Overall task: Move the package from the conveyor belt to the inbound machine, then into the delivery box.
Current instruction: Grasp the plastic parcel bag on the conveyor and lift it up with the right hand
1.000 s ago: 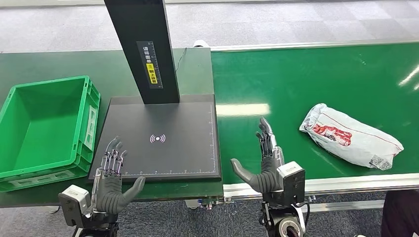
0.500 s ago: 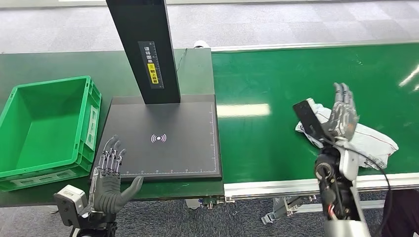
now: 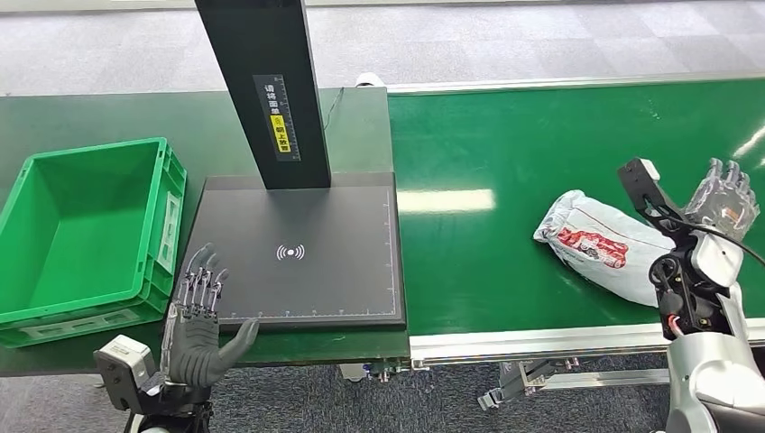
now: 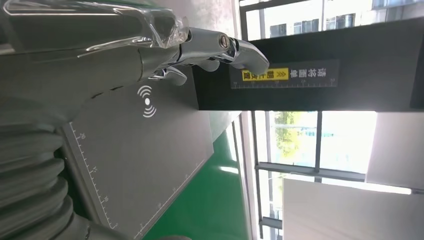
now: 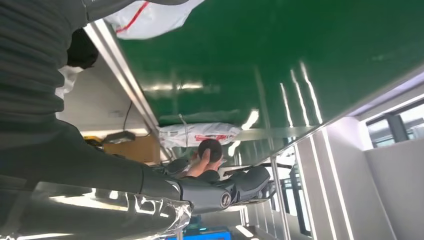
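Bright even overhead light, white glare streaks on conveyor belt (image 3: pixel 577 135), windows blown out, sharp focus

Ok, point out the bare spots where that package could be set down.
Scanner pad is bare around its wave mark. Green crate is empty. Belt is open left of the package; it is crowded where the right hand hovers.

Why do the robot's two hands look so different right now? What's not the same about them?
The left hand is low by the near edge of the black scanner pad, while the right hand is beside the white package on the green conveyor belt. The left hand has nothing close to grab; the right hand is near the package, not holding it. Both hands are open and empty.
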Tool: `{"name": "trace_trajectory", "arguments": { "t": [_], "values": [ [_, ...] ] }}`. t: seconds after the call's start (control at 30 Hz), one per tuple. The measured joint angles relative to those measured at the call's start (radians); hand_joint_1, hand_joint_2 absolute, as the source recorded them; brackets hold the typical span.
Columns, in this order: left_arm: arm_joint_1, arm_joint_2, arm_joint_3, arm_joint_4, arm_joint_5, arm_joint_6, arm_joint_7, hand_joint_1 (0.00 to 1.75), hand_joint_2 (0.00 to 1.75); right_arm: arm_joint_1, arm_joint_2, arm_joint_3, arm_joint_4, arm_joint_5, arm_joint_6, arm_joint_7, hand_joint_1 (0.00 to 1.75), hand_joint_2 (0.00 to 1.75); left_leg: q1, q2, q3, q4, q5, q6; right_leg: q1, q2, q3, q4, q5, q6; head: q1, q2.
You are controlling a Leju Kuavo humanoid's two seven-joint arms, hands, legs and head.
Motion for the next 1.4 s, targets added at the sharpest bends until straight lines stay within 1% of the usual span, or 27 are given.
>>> {"name": "trace_trajectory", "arguments": {
  "t": [0.13,0.2,0.3,0.37,0.5,0.6,0.7,0.77,0.83,0.87,0.93,1.03,1.17,1.3,1.4],
  "values": [
    [0.007,0.002,0.003,0.000,0.005,0.004,-0.002,0.00,1.75,-0.041,-0.028,0.000,0.039,0.015,0.014,-0.018,0.00,1.75,0.000,0.001,0.000,0.000,0.000,0.000,0.000,0.000,0.000,0.000,0.000,0.000,0.000,0.000],
    [0.011,0.003,0.004,0.000,0.008,0.005,-0.006,0.00,1.75,-0.059,-0.038,0.001,0.056,0.030,0.040,0.002,0.00,1.75,0.000,0.000,0.000,0.000,0.000,0.000,0.000,0.000,0.000,0.000,0.000,0.000,0.000,0.000],
    [0.014,0.006,0.007,0.000,0.010,0.005,-0.009,0.00,1.75,-0.082,-0.054,-0.002,0.085,0.031,0.110,0.036,0.00,1.75,0.000,0.000,0.000,0.000,0.000,0.000,0.000,-0.001,0.000,0.000,0.000,0.000,0.000,0.000],
    [0.014,0.007,0.009,0.000,0.010,0.002,-0.011,0.00,1.75,-0.089,-0.064,-0.016,0.100,0.000,0.176,0.023,0.00,1.75,0.000,0.000,0.000,0.000,0.000,0.000,0.000,-0.001,0.000,0.000,0.000,0.000,0.000,0.000],
    [0.005,0.009,0.011,0.009,0.005,-0.016,-0.017,0.00,1.75,-0.083,-0.074,-0.059,0.125,-0.055,0.335,-0.051,0.00,1.75,0.000,0.000,0.000,0.000,0.000,0.000,0.000,0.000,0.000,0.000,0.000,0.000,0.000,0.000],
    [-0.008,0.010,0.012,0.020,0.002,-0.024,-0.019,0.00,1.75,-0.066,-0.075,-0.077,0.140,-0.077,0.425,-0.109,0.00,1.75,0.000,0.000,0.000,0.000,0.000,0.000,0.000,0.000,0.000,0.000,0.000,0.000,0.000,0.000],
    [-0.017,0.011,0.013,0.030,0.001,-0.029,-0.023,0.00,1.75,-0.046,-0.069,-0.098,0.149,-0.129,0.512,-0.211,0.00,1.75,0.000,0.000,0.000,0.000,0.000,0.000,0.000,0.000,0.000,0.000,0.000,0.000,0.000,0.000],
    [-0.019,0.012,0.014,0.036,0.001,-0.034,-0.029,0.00,1.75,-0.035,-0.061,-0.113,0.154,-0.163,0.546,-0.278,0.00,1.75,0.000,0.000,0.000,0.000,0.000,0.000,0.000,0.000,0.000,0.000,0.000,0.000,0.000,0.000],
    [-0.020,0.013,0.015,0.043,0.000,-0.037,-0.034,0.00,1.75,-0.030,-0.050,-0.121,0.159,-0.174,0.553,-0.308,0.00,1.75,0.000,0.000,0.000,0.000,0.000,0.000,0.000,0.000,0.000,0.000,0.000,0.000,0.000,0.000],
    [-0.020,0.013,0.016,0.046,0.000,-0.039,-0.036,0.00,1.75,-0.029,-0.045,-0.122,0.161,-0.171,0.553,-0.308,0.00,1.75,0.000,0.000,0.000,0.000,0.000,0.000,0.000,0.000,0.000,0.000,0.000,0.000,0.000,0.000],
    [-0.022,0.013,0.018,0.051,-0.002,-0.041,-0.038,0.00,1.75,-0.030,-0.035,-0.119,0.164,-0.156,0.561,-0.290,0.00,1.75,0.000,0.000,0.000,0.000,0.000,0.000,0.000,0.000,0.000,0.000,0.000,0.000,0.000,0.000],
    [-0.032,0.013,0.021,0.062,-0.005,-0.047,-0.037,0.00,1.75,-0.030,-0.021,-0.106,0.172,-0.126,0.610,-0.234,0.00,1.75,0.000,0.000,0.000,0.000,0.000,0.000,0.000,0.000,0.000,0.000,0.000,0.000,0.000,0.000],
    [-0.060,0.012,0.023,0.082,-0.009,-0.053,-0.029,0.00,1.75,-0.031,-0.004,-0.065,0.183,-0.065,0.670,-0.120,0.00,1.75,0.000,0.000,0.000,0.000,0.000,0.000,0.000,0.000,0.000,0.000,0.000,0.000,0.000,0.000],
    [-0.088,0.003,0.023,0.104,-0.010,-0.050,-0.012,0.00,1.75,-0.043,0.021,-0.006,0.192,0.011,0.688,0.001,0.00,1.75,0.000,0.000,0.000,0.000,0.000,0.000,0.000,0.000,0.000,0.000,0.000,0.000,0.000,0.000],
    [-0.092,-0.005,0.022,0.114,-0.011,-0.049,-0.006,0.00,1.75,-0.057,0.037,0.035,0.196,0.045,0.694,0.050,0.00,1.75,0.000,0.000,0.000,0.000,0.000,0.000,0.000,0.000,0.000,0.000,0.000,0.000,0.000,0.000]
  ]
}}
